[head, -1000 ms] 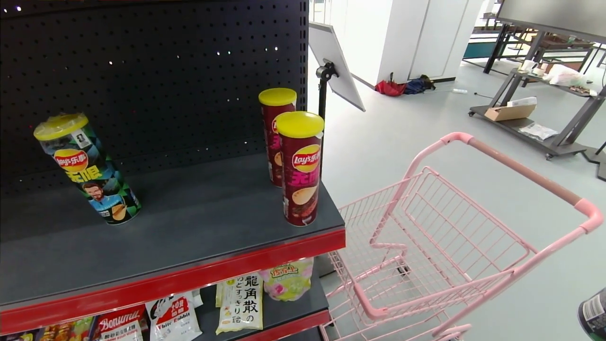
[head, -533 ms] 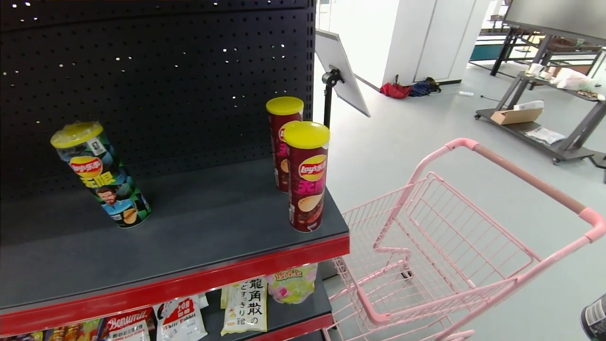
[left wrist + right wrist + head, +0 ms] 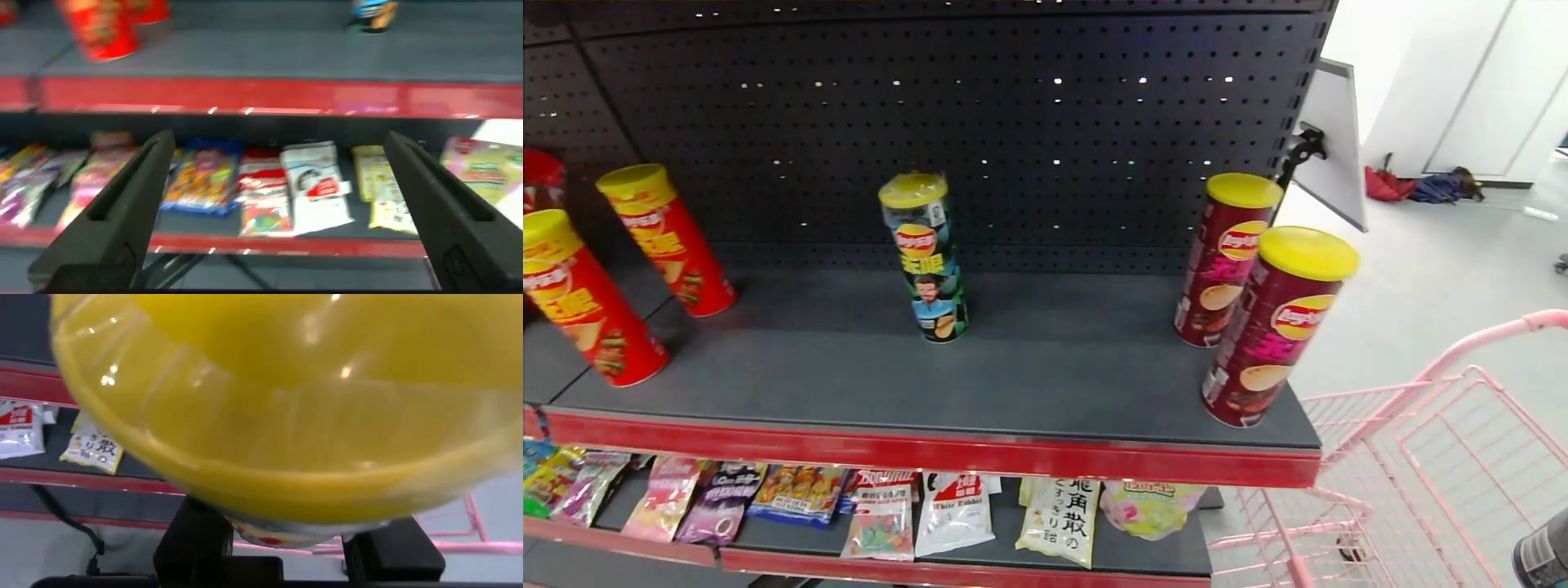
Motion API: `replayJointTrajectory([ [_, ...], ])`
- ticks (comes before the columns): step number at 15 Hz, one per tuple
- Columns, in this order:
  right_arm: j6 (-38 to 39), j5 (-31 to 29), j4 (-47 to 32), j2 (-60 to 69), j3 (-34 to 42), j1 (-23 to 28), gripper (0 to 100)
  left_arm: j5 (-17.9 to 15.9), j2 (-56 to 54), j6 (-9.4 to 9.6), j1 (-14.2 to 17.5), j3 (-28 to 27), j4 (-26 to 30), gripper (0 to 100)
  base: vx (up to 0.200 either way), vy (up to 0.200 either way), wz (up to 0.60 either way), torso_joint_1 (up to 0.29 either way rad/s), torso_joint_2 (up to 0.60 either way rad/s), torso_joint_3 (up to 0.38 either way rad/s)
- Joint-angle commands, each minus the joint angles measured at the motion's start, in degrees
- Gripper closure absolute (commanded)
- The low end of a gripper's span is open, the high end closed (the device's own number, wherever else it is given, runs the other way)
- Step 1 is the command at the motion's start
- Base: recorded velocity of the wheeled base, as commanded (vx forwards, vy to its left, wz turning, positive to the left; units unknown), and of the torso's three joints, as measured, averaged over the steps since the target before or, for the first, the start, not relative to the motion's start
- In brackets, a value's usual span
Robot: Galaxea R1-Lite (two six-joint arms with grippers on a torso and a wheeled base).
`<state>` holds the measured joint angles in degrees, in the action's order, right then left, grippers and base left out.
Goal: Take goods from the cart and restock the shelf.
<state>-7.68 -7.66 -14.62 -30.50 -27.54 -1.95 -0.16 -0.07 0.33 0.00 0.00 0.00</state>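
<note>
On dark shelf (image 3: 931, 384) with red front lip, all upright, yellow-lidded:
- right end: front maroon can (image 3: 1278, 327) at edge, rear maroon can (image 3: 1227, 260) just behind
- middle, toward back: green-black can (image 3: 927, 257)
- left end: near red can (image 3: 580, 298), far red can (image 3: 666, 241)

Beside shelf's right end: pink wire cart (image 3: 1535, 321).

Near cart: held can (image 3: 286, 416), dark label, translucent yellow lid.
</note>
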Motion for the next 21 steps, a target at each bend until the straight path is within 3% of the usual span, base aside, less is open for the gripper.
replayJointTrajectory([
  [1, 0.3, 0.0, -0.1, 2.4, 1.3, 0.1, 100, 0.0, 0.1, 0.02, 0.0, 0.0, 0.0, 0, 0.000, 0.000, 0.00, 0.000, 0.00, 0.000],
  [8, 2.5, 3.6, -0.3, 18.7, 8.6, -1.4, 100, -0.1, 0.1, 0.20, 0.0, 0.0, -0.1, 0, 0.000, 0.200, 0.00, 0.004, 0.00, 0.002],
  [16, 1.4, 5.4, -0.1, 23.0, 11.1, -2.1, 100, -0.1, 0.1, 0.20, 0.0, 0.0, -0.1, 0, 0.000, 0.200, 0.00, 0.001, 0.00, 0.004],
  [21, -2.3, 5.4, -0.7, 22.2, 11.1, -2.0, 100, -0.1, 0.1, 0.20, 0.0, 0.0, -0.1, 0, 0.000, 0.000, 0.00, 0.000, 0.00, 0.000],
])
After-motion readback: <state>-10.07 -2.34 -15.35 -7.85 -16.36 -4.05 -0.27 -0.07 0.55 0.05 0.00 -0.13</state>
